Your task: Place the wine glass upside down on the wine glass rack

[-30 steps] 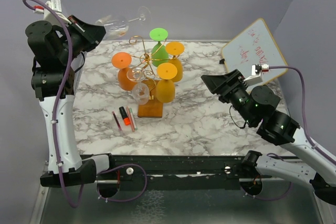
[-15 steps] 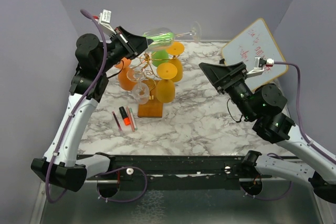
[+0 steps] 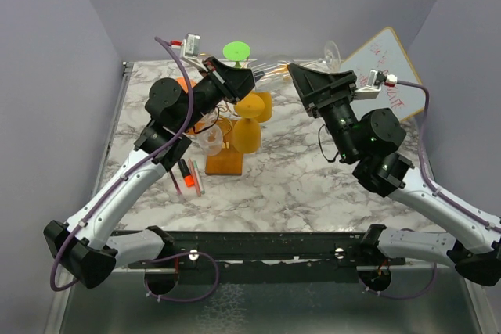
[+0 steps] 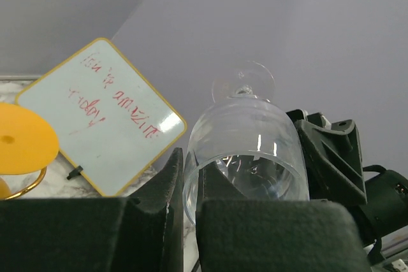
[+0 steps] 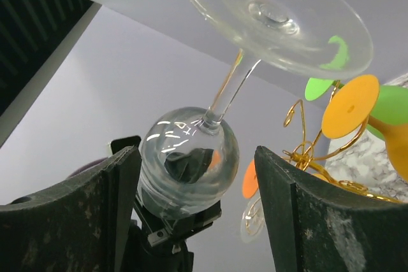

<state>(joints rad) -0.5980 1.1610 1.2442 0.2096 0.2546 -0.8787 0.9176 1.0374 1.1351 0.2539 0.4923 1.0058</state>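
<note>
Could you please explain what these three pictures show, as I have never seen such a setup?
These are two robot arms bolted to a marble-patterned table. The wide picture looks down from above and behind them; the other two come from cameras on each wrist. The left arm's fingers grip a clear wine glass by its bowl, held sideways. The right arm's fingers are open near its foot. On the table: a gold rack hung with coloured glasses, some pens and a whiteboard.

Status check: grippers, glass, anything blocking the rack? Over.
Left gripper shut on wine glass bowl, foot pointing right. Right gripper open, straddling the glass, not gripping. Below, wine glass rack already hung with coloured glasses.
</note>
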